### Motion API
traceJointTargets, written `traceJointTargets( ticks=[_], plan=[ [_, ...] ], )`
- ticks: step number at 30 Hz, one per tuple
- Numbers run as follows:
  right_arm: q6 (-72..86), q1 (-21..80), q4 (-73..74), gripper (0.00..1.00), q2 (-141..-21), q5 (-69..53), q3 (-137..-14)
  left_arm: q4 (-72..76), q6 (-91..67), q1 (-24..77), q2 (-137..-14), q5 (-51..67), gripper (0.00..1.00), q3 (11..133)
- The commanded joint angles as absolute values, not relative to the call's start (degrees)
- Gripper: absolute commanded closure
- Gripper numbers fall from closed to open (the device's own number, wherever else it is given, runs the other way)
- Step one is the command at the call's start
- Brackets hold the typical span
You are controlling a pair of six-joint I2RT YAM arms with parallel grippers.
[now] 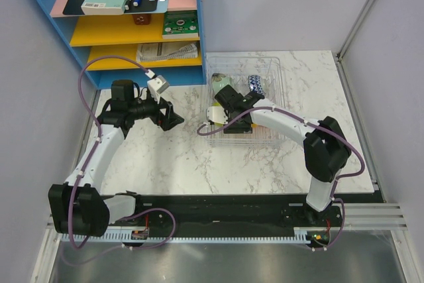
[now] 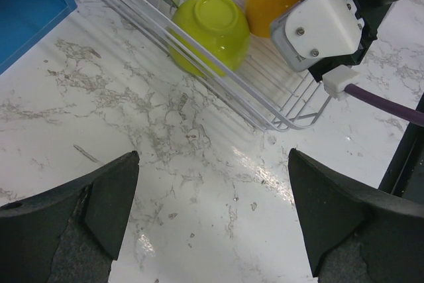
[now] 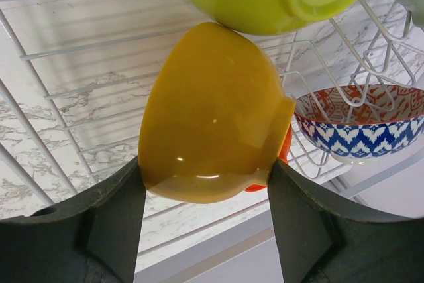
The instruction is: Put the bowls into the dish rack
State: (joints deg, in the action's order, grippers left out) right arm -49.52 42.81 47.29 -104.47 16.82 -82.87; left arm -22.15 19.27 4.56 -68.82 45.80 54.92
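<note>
The left end effector (image 2: 212, 158) hangs over the counter (image 2: 99, 111), fingers wide apart, just left of the dish rack (image 1: 275, 71). Inside the rack the lime green bowl (image 2: 209, 31) lies tipped beside the orange bowl (image 3: 212, 117), which the right end effector (image 3: 205, 183) appears to clamp. The patterned bowl (image 3: 361, 127) sits farther right.
</note>
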Motion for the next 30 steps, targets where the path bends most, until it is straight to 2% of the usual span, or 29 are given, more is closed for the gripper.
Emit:
traceJointTargets(
  ticks=[1, 3, 4, 10, 23, 30],
  plan=[
    [-49.9, 43.0, 50.7, 0.53, -106.8, 17.1, -85.3, -19.9, 20.6, 4.0, -66.8, 47.1, 0.00, 54.7],
    [-49.7, 43.0, 51.5, 0.43, -106.9, 16.4, -86.0, -19.9, 20.6, 4.0, -66.7, 47.2, 0.00, 54.6],
    [-49.6, 43.0, 52.5, 0.32, -106.8, 15.7, -86.4, -19.8, 20.7, 4.0, -66.8, 47.2, 0.00, 54.6],
    [-49.1, 43.0, 54.8, 0.18, -106.3, 14.2, -87.1, -19.9, 20.6, 3.7, -66.5, 47.1, 0.00, 54.6],
    [-48.8, 43.1, 56.3, 0.15, -105.8, 12.1, -85.7, -19.8, 20.7, 3.3, -66.2, 47.1, 0.00, 54.6],
    [-48.5, 43.5, 57.6, 0.10, -105.7, 11.1, -85.2, -19.8, 20.9, 3.1, -65.5, 47.1, 0.00, 54.4]
  ],
)
